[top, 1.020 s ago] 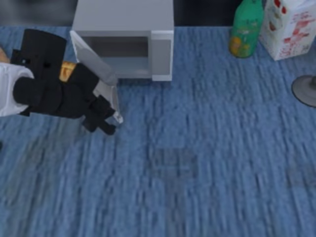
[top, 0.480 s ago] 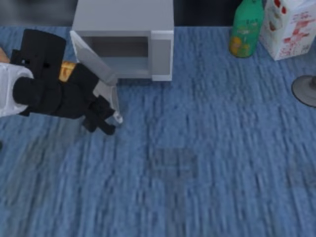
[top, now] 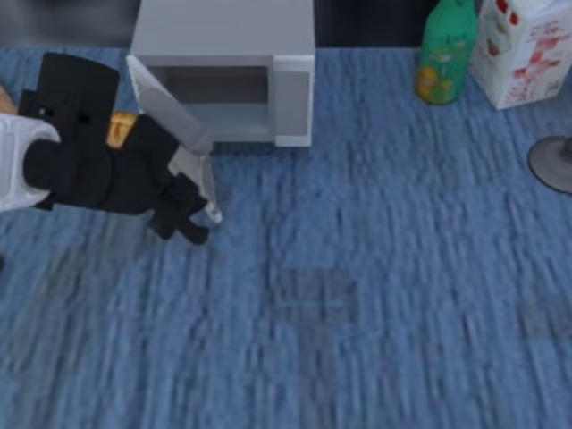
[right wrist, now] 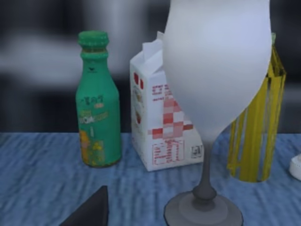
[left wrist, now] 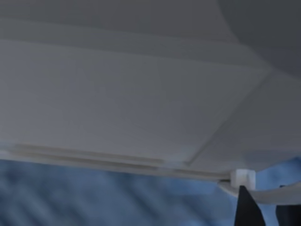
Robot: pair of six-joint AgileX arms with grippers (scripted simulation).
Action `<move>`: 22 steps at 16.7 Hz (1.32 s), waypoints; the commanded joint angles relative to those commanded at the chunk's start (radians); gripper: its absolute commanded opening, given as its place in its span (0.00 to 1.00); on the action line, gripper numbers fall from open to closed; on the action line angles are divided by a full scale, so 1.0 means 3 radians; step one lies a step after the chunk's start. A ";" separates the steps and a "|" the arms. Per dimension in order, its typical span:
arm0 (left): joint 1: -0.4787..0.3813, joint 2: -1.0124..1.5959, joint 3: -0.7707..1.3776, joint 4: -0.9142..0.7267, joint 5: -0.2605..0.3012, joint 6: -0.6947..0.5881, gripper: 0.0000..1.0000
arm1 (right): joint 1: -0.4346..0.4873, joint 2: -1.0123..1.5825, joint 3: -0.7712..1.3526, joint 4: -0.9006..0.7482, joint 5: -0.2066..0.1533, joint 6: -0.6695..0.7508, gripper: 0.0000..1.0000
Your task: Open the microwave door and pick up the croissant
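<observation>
Door [top: 170, 103]: standing swung out from the microwave [top: 223, 36] at the tabletop's far-left edge, exposing the cavity.
Left gripper [top: 192, 219]: gripping the door's free edge, jaws narrow, swinging it.
Right gripper: out of view.
Croissant: partly visible behind the left gripper.

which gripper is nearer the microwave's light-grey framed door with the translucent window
Left. The left gripper sits at the swung-open door's free edge. The right gripper is out of the top view, by the wine glass.
</observation>
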 joint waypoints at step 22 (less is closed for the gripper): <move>0.0147 -0.0012 0.0024 -0.0131 0.0169 0.0307 0.00 | 0.0000 0.0000 0.0000 0.0000 0.0000 0.0000 1.00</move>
